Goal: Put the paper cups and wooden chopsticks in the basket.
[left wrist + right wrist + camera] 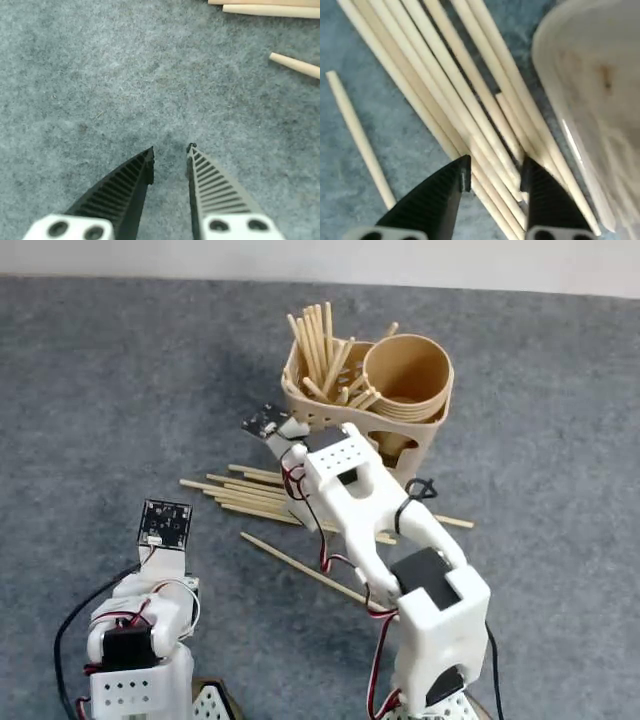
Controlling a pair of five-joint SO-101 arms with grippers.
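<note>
Right claw (pixel 495 164) hangs part-open and empty over loose chopsticks (pixel 470 115) mid-table beside the basket (pixel 420 445), cups (pixel 405 370) already inside; we judge a chopstick pickup in hand, next needing a drop, pinch and lift; left claw (pixel 170 150) narrow, empty, near the front edge.

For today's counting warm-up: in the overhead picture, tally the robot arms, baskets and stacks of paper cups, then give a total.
Robot arms: 2 (left arm, right arm)
Basket: 1
Stack of paper cups: 1
Total: 4
</note>
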